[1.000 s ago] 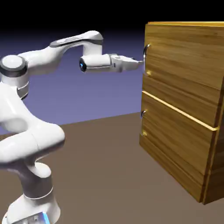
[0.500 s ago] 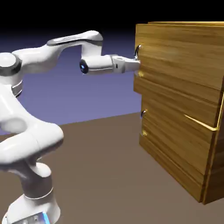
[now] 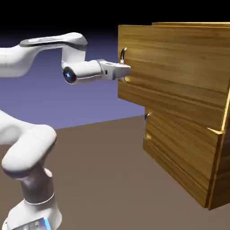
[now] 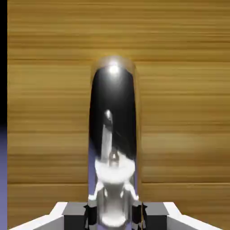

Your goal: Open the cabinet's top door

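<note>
Glossy white rounded arm (image 3: 33,148), grey trim, glowing blue light.

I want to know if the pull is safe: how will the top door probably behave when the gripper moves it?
The top door will likely stay stiff, as its wooden panel looks thick and flat. It should probably swing rather than tip, since its far side still meets the cabinet. The curved handle looks smooth and shiny, so the gripper might slip along it.

brown tabletop (image 3: 99,179), plain and matte, wooden cabinet (image 3: 179,152) standing upright on it, white robot base (image 3: 33,211) on it
</note>
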Robot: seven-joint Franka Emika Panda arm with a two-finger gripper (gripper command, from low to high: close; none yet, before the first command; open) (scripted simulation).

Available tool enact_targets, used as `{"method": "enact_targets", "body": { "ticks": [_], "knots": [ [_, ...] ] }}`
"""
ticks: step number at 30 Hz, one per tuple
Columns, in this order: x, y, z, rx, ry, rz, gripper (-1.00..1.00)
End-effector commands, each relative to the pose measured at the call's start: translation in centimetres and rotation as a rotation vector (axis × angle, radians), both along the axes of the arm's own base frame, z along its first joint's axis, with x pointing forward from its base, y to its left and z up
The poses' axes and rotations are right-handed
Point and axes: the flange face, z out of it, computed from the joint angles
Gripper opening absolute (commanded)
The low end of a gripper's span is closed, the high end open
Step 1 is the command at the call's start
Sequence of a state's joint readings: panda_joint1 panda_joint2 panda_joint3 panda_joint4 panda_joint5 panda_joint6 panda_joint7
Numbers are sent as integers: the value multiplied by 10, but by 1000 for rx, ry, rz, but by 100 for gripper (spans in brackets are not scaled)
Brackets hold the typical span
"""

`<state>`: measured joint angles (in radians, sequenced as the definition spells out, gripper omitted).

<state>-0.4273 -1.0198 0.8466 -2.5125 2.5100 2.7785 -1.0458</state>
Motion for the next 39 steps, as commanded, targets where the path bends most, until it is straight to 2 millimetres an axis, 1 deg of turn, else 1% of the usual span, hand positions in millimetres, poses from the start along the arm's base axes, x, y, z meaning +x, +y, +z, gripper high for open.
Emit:
{"method": "enact_targets", "body": {
  "ticks": [1,10,16,28,39],
  "knots": [
    [-7,-6,0,0,0,17,-100],
    [-67,-66,0,0,0,188,-100],
    [-96,-104,0,0,0,284,-100],
    [-135,-172,0,0,0,445,-100],
    [-162,-241,0,0,0,593,-100]
  ]
}}
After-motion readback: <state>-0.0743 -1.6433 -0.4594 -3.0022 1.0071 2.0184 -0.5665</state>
